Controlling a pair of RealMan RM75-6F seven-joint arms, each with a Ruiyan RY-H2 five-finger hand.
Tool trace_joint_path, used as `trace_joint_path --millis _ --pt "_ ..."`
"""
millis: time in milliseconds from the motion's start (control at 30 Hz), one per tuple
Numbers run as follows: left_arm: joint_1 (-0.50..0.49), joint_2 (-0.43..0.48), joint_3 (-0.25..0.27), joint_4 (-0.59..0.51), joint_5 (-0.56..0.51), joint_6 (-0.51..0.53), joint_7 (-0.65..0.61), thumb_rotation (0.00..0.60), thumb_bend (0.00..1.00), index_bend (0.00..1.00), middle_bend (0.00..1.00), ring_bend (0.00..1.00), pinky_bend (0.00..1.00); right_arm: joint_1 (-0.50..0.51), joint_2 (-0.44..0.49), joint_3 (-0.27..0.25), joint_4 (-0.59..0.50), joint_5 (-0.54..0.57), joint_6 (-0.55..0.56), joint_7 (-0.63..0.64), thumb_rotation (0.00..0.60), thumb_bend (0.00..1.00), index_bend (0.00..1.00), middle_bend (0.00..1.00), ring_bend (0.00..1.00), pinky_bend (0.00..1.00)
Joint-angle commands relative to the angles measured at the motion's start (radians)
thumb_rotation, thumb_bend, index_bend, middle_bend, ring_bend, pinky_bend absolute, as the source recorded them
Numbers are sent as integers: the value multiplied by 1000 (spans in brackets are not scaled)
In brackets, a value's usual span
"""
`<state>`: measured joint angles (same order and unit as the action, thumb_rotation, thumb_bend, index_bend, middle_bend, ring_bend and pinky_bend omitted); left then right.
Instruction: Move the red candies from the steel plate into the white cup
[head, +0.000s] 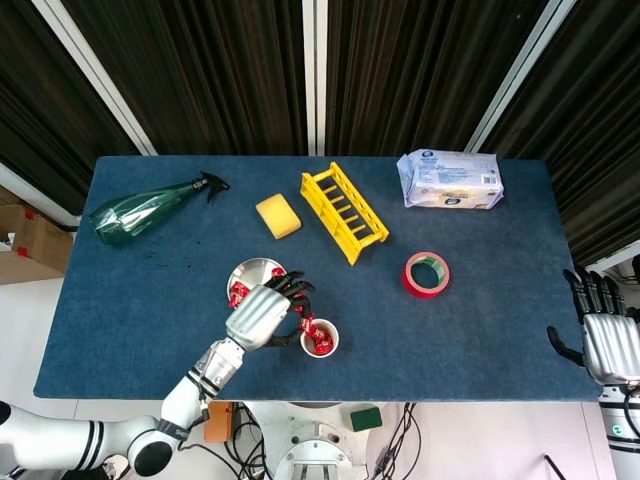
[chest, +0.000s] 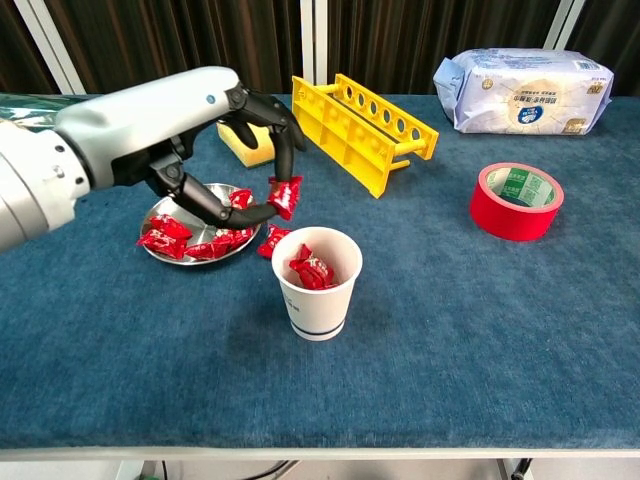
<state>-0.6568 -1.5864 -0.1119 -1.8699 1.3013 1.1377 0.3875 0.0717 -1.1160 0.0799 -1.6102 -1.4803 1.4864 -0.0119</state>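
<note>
The left hand (chest: 190, 140), at centre-left of the chest view, pinches one red candy (chest: 283, 195) between thumb and a fingertip, the other fingers arched apart above it. The candy hangs just up and left of the white cup (chest: 318, 283), which already holds several candies. More remain in the steel plate (chest: 160, 209) at left, and one lies on the table between plate and cup. Judged light, with a crinkly, probably slippery wrapper; best taken across the padded middle with a fine pinch. The right hand (head: 608, 340), at the lower right of the head view, holds nothing, fingers straight and slightly apart.
</note>
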Motion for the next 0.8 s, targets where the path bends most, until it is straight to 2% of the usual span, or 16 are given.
trace_joint_path --millis 33,233,433,667,800 --pt "-12 -40 2 -4 -4 -8 31 600 307 591 264 119 242 0 2 1 1 1 0 4 600 302 0 0 0 0" --pt "-24 -96 2 23 -19 -22 52 600 307 590 264 119 242 1 4 0 4 0 -2 10 600 302 0 0 0 0" --pt "-29 -107 -2 43 -23 -27 58 600 307 571 264 119 242 0 5 2 3 0 0 14 600 302 0 0 0 0" --pt "-29 -91 9 38 -8 -34 53 600 306 321 254 119 242 3 2 2 3 3 -6 6 600 301 0 0 0 0" --pt "-25 -81 13 34 0 -31 48 600 307 287 254 118 242 2 1 1 2 3 -4 3 600 301 0 0 0 0"
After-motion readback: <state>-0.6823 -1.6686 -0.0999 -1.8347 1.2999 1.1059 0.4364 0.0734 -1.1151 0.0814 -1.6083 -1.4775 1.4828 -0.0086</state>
